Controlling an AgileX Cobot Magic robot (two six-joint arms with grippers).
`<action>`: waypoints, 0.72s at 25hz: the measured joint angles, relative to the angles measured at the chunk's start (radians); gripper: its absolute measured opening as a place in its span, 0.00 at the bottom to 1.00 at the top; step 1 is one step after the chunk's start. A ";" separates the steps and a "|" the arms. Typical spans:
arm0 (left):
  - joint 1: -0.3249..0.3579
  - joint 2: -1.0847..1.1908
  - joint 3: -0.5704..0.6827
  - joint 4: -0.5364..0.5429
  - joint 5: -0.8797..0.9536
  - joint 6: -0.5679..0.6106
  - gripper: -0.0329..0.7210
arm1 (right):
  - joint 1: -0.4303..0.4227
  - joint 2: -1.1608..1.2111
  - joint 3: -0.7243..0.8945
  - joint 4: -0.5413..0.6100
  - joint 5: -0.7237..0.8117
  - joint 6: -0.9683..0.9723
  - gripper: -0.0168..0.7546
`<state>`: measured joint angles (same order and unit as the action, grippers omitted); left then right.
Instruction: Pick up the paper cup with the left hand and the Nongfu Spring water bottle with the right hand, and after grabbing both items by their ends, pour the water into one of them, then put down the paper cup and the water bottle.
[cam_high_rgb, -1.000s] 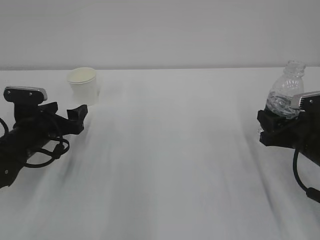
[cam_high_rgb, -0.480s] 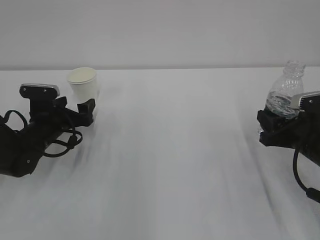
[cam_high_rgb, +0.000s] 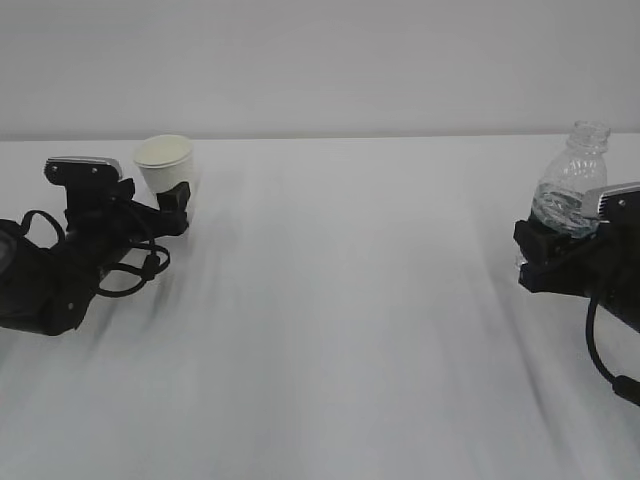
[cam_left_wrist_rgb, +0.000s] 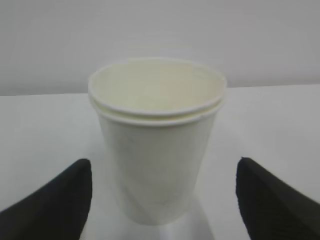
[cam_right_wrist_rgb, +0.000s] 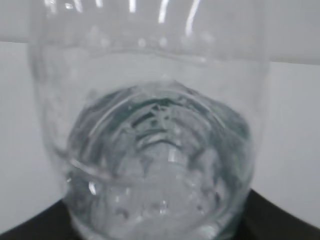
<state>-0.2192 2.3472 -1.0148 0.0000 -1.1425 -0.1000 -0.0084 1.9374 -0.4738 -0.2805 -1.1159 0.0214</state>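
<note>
Cream paper cup (cam_left_wrist_rgb: 157, 145) stands upright near the worktop's (cam_high_rgb: 340, 330) far left edge, and our left hand (cam_left_wrist_rgb: 160, 200), fingers wide open and empty, straddles its base.

A white table (cam_high_rgb: 340, 330) runs back to a pale wall and carries two things — the paper cup (cam_high_rgb: 165, 166) standing upright near its far edge, and, well apart to the cup's right, the Nongfu Spring water bottle (cam_high_rgb: 570, 190) — also upright, its base hidden.
</note>
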 joint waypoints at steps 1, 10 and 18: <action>0.000 0.002 -0.010 0.000 0.000 0.000 0.92 | 0.000 0.000 0.000 0.000 0.000 0.000 0.51; 0.000 0.043 -0.107 0.036 0.032 0.000 0.92 | 0.000 0.000 0.000 -0.002 0.000 0.000 0.51; 0.000 0.091 -0.126 0.042 0.034 0.000 0.92 | 0.000 0.000 0.000 -0.002 0.000 -0.001 0.51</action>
<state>-0.2192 2.4383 -1.1405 0.0416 -1.1080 -0.1000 -0.0084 1.9374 -0.4738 -0.2824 -1.1159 0.0206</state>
